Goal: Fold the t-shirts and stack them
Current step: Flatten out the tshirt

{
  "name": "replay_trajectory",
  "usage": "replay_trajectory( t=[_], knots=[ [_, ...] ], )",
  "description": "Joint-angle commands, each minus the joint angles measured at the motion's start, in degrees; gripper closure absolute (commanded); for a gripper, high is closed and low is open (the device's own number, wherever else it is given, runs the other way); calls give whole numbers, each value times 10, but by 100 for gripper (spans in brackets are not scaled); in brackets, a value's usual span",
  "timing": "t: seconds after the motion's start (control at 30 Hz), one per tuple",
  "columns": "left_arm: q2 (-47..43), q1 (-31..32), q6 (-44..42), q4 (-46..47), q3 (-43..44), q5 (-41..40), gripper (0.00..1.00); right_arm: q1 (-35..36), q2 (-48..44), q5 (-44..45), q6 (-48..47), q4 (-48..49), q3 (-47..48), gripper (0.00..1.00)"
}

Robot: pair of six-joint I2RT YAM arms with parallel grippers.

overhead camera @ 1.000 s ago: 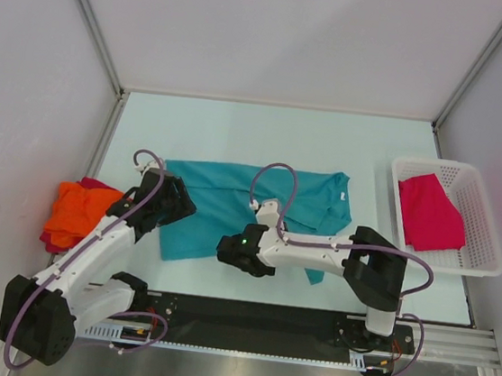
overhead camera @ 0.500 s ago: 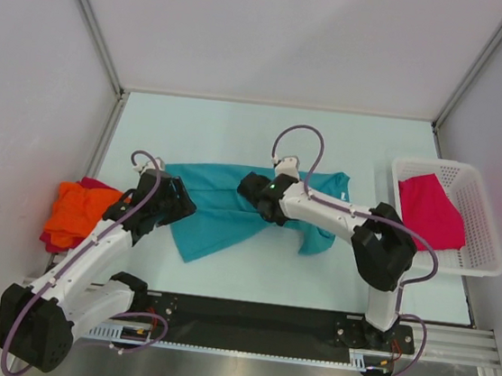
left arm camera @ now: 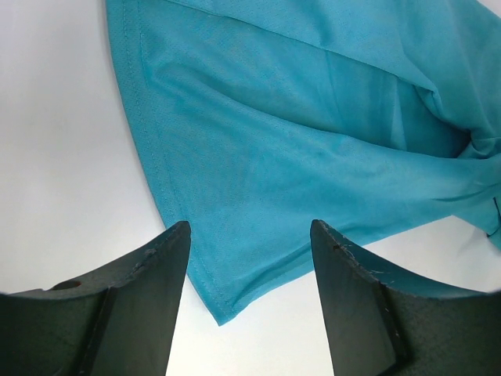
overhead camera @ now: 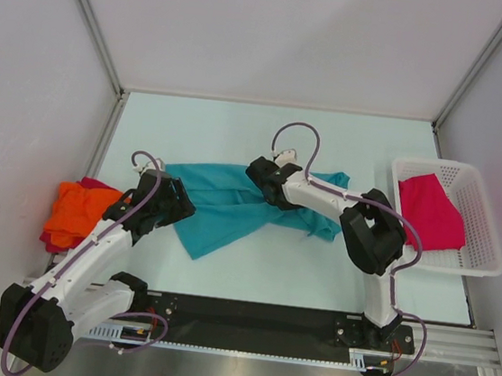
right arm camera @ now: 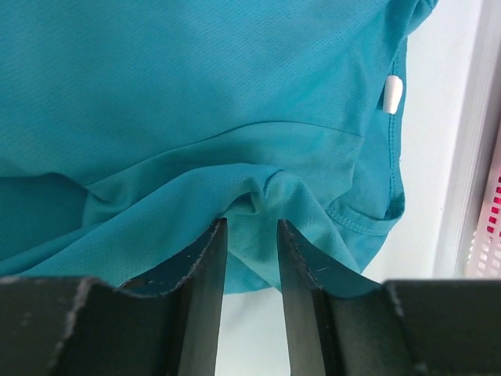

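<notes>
Finding the teal shirt (overhead camera: 221, 207) lying on the middle of the bench (overhead camera: 239, 132), long axis running left to right. Neck end with white label (right arm camera: 393, 94) pointing right toward the basket (overhead camera: 488, 260), one hem corner pointing to the near edge. Hovering over that corner with the left gripper (left arm camera: 249, 229), jaws spreading wide, holding nothing. Keeping the right gripper (right arm camera: 252, 223) low over the shirt's far middle, jaws standing a little apart at a pucker of cloth. Hiding part of the shirt under the right arm (overhead camera: 322, 201). Seeing only an edge of the dark red shirt (overhead camera: 48, 239) under the orange shirt (overhead camera: 77, 204) at left, and the pink shirt (overhead camera: 429, 213) in the basket.
</notes>
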State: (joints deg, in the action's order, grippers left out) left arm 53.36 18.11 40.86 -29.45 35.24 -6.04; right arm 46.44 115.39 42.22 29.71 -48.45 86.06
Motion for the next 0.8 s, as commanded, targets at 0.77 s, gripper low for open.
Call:
replay_trajectory(
  t=[0.77],
  knots=[
    [21,-5,-19,19,11,-6,32,-6,-6,-2,-16,56,-72,78]
  ],
)
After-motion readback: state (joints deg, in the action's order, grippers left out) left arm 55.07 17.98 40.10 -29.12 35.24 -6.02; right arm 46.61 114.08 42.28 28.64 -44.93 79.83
